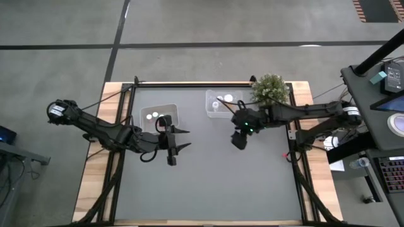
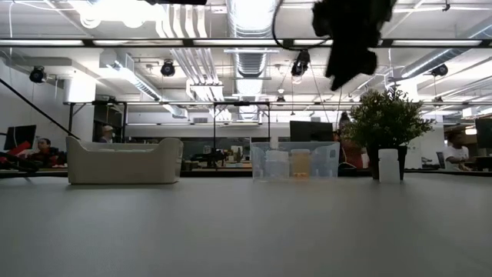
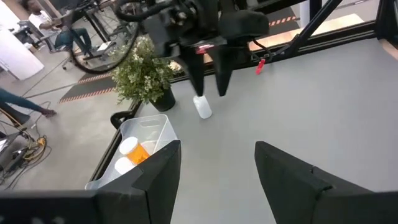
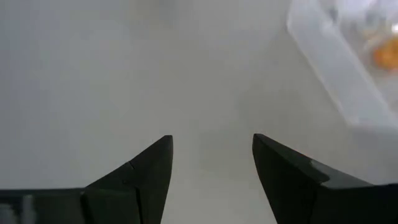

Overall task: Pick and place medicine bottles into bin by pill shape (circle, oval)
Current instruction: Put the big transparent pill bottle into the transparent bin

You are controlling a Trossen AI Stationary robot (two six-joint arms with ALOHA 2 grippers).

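My left gripper (image 1: 184, 139) (image 3: 217, 162) is open and empty, held over the table just in front of a white tub (image 1: 158, 108) (image 2: 123, 160) that holds white-capped bottles (image 1: 152, 115). My right gripper (image 1: 238, 140) (image 4: 211, 155) is open and empty, raised above the table in front of a clear bin (image 1: 211, 101) (image 3: 158, 127). It points down in the left wrist view (image 3: 209, 87). The clear bin holds white-capped bottles (image 1: 228, 99), one with an orange body (image 3: 138, 151) (image 2: 300, 164). A small white bottle (image 3: 202, 107) (image 2: 390, 164) stands on the table beside the plant; my right arm hides it in the high view.
A bushy green potted plant (image 1: 271, 88) (image 2: 384, 123) stands at the far right of the mat, next to the clear bin. The grey mat (image 1: 208, 183) stretches toward the near edge. Wooden table edges and black frame rails (image 1: 293, 157) run along both sides. People sit in the room beyond.
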